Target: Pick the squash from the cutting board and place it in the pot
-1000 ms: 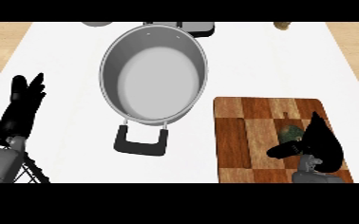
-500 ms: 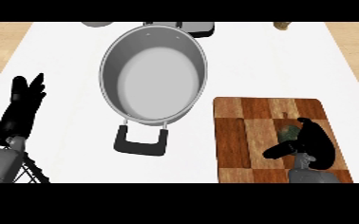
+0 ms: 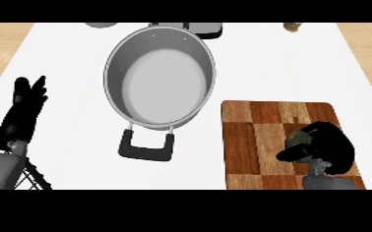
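A dark green squash lies on the wooden cutting board at the lower right, mostly hidden. My right hand covers it, fingers and thumb curled round it from the right. The large grey pot stands to the left of the board with its black handle pointing toward me; its inside holds nothing. My left hand rests open at the left edge, fingers up, away from the pot.
A second black pot handle and a grey object show at the counter's far edge. A small brownish item sits at the far right. White counter lies between pot and board.
The right hand's fingers have come down from pointing up and curled over the squash. The left hand and the pot have not moved.
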`<state>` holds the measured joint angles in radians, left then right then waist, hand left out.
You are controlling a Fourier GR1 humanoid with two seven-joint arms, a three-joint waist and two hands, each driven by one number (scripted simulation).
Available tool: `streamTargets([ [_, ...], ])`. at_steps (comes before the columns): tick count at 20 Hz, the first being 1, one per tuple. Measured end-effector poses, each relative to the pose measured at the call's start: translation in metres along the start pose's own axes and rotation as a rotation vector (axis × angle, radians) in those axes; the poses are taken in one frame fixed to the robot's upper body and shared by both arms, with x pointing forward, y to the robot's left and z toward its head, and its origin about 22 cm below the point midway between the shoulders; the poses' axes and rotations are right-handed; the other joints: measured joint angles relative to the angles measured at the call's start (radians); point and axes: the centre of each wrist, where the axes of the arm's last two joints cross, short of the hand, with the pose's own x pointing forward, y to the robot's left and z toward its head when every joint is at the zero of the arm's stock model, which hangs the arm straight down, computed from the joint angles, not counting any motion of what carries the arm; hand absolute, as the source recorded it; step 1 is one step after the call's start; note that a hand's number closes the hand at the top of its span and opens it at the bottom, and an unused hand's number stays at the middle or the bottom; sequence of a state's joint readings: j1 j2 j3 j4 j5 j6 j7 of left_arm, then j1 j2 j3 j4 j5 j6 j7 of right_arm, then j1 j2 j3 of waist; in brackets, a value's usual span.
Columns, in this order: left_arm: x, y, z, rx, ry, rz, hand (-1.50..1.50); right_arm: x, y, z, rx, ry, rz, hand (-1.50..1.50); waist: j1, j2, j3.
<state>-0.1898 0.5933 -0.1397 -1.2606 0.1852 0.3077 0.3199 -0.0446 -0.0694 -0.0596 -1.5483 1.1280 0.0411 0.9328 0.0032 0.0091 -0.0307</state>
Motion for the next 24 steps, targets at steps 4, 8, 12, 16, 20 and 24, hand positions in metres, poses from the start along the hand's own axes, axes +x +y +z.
streamTargets([
  [4,0.0,0.0,0.0,0.004,-0.004,0.004,0.0,0.004,-0.007,-0.002,-0.07,-0.018,0.023,1.5,0.0,0.001,0.001],
  [8,0.001,-0.002,-0.001,-0.009,-0.004,0.0,0.0,0.01,-0.012,0.0,-0.069,-0.256,0.102,1.5,0.007,0.002,0.001],
  [12,0.004,-0.006,-0.004,-0.029,-0.017,-0.007,0.0,0.017,-0.02,0.002,-0.026,-0.597,0.212,1.5,0.019,0.003,0.0],
  [16,0.001,-0.003,-0.002,-0.023,-0.009,-0.002,0.0,0.01,-0.045,-0.01,-0.091,-0.796,0.249,1.5,0.009,0.0,0.001],
  [20,-0.003,0.0,-0.001,-0.015,-0.009,0.002,0.0,0.015,-0.077,-0.001,-0.181,-0.932,0.12,1.5,-0.002,-0.004,0.001],
  [24,-0.006,0.001,0.0,-0.005,-0.005,0.005,0.0,0.024,-0.101,0.022,-0.284,-1.082,-0.063,1.5,-0.009,-0.008,0.002],
])
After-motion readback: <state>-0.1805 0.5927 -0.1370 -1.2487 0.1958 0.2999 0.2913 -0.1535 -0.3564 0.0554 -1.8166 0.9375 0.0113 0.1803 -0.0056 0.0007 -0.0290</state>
